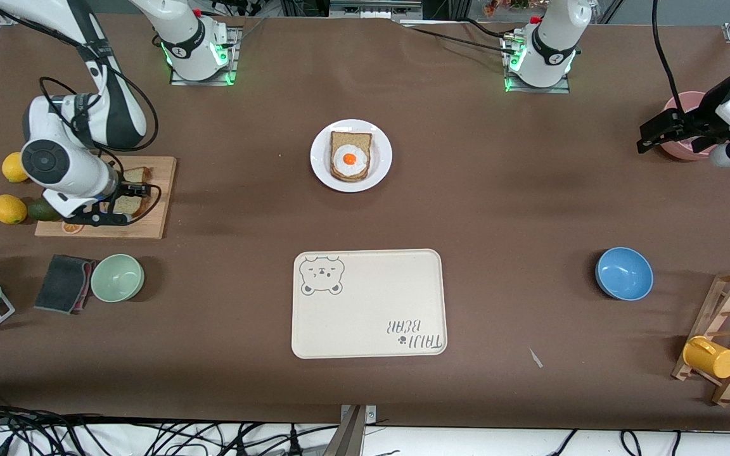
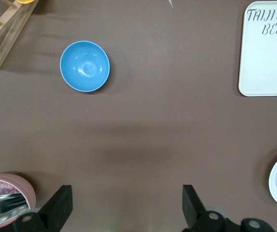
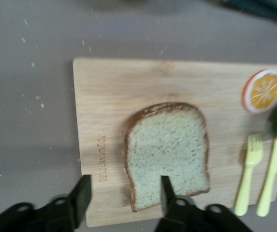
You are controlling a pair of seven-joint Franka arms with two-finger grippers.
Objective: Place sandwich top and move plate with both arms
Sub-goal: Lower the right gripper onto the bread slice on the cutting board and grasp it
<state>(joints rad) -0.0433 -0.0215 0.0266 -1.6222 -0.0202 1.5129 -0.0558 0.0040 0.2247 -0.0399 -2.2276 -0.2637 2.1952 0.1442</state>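
The sandwich top [image 3: 167, 150], a speckled slice with a dark crust, lies flat on a wooden cutting board [image 3: 104, 96] at the right arm's end of the table. My right gripper [image 3: 124, 186] is low over it and open. One finger is over the slice, the other over bare board, and the crust edge lies between them. In the front view the same gripper [image 1: 140, 204] partly covers the slice [image 1: 137, 175]. The white plate [image 1: 324, 168] holds a slice topped with a fried egg [image 1: 350, 157]. My left gripper [image 1: 642, 142] waits open, above the table by a pink bowl [image 1: 688, 104].
A cream bear-printed tray [image 1: 368, 304] lies nearer the camera than the plate. A blue bowl [image 1: 623, 273], a green bowl [image 1: 117, 277], a dark cloth [image 1: 64, 284], lemons [image 1: 8, 209] and a wooden rack with a yellow mug [image 1: 710, 356] stand around. A yellow fork [image 3: 252, 169] and an orange slice [image 3: 264, 91] share the board.
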